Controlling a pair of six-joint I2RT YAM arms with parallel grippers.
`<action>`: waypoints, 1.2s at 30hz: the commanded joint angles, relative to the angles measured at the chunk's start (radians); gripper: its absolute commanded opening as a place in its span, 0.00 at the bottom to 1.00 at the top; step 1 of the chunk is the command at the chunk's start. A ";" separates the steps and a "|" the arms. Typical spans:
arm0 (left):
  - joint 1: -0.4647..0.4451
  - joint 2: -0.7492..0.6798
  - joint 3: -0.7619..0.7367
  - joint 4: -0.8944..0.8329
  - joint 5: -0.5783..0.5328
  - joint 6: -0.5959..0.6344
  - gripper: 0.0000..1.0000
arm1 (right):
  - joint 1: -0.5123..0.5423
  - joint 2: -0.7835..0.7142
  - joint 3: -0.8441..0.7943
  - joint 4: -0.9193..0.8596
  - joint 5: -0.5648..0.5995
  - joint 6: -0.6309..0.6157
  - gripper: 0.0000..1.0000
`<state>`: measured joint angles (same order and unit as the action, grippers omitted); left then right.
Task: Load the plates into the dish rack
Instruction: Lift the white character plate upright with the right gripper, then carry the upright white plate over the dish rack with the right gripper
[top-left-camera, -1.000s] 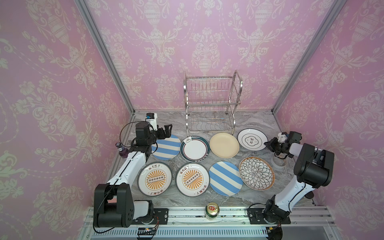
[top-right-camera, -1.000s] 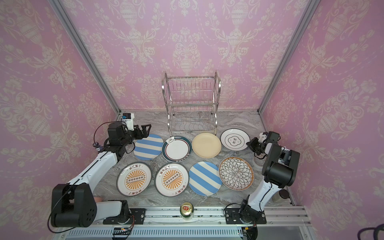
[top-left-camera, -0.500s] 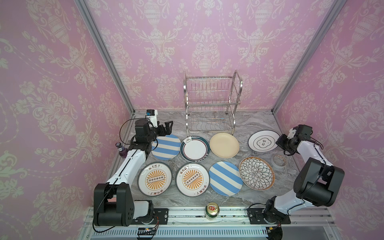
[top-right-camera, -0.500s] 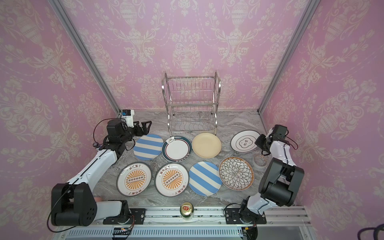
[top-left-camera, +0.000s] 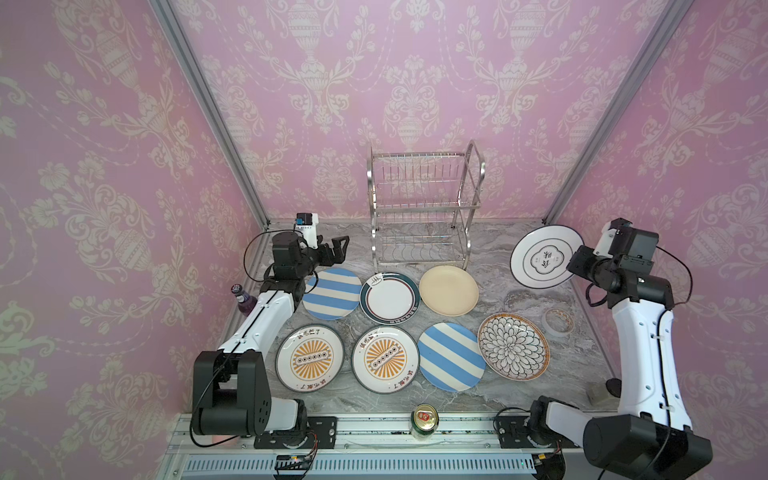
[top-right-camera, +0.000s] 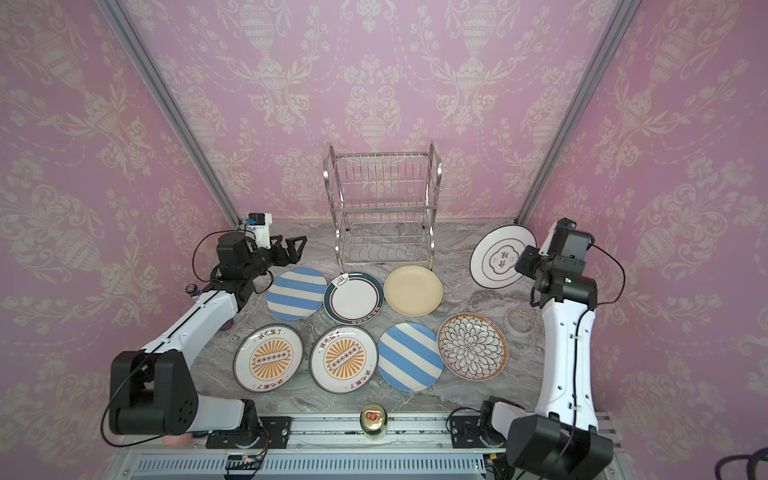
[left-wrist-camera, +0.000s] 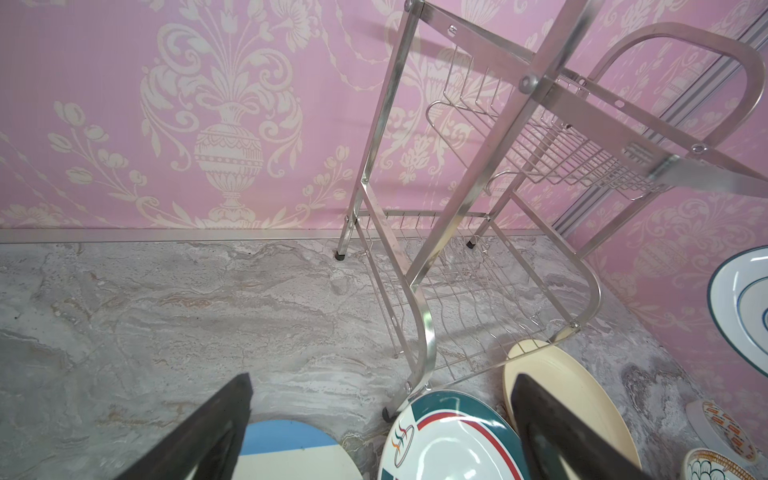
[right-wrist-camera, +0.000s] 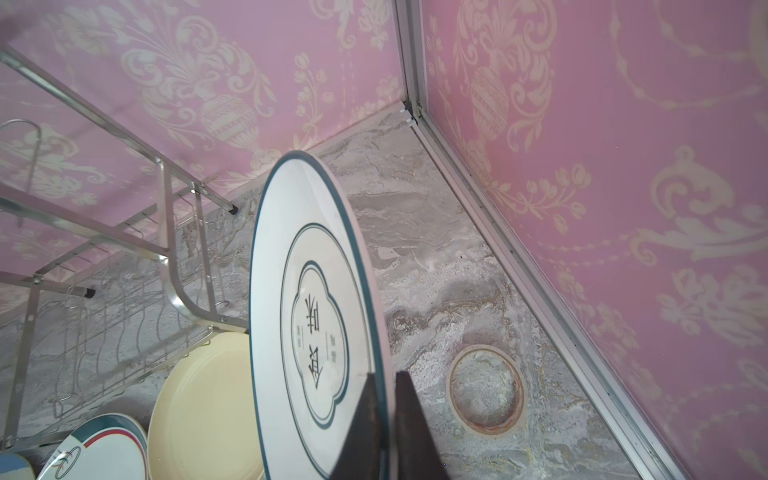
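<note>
Dish rack stands empty at the back middle of the table. Black-lined white plate hangs clear of the table near the right wall, tilted on edge, so the rack lies to its left, well apart. Right tool pinches the plate's rim; left tool, spread and empty, hovers near the rack's left side.

LIGHT bright, even, diffuse from above | SHADOWS faint, soft-edged on grey marble tabletop | GLARE soft sheen across white black-lined round plate | BLUR upper bars of shiny steel wire dish rack smeared, left wrist view | EDGES rack tubes splay, wide-angle
</note>
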<state>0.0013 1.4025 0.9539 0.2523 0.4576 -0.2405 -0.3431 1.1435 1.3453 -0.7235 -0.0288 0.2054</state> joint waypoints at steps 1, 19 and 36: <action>-0.007 0.008 0.040 0.008 0.040 0.031 0.99 | 0.054 -0.061 0.101 -0.050 0.108 -0.007 0.00; -0.010 0.119 0.074 0.085 0.220 -0.004 0.99 | 0.698 0.014 0.359 0.373 0.658 -0.215 0.00; -0.072 -0.020 -0.072 0.122 0.210 -0.265 0.99 | 0.992 0.458 0.502 1.050 1.139 -0.814 0.00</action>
<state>-0.0589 1.4109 0.8852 0.3630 0.6491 -0.4561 0.6380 1.5864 1.7905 0.0948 1.0004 -0.4778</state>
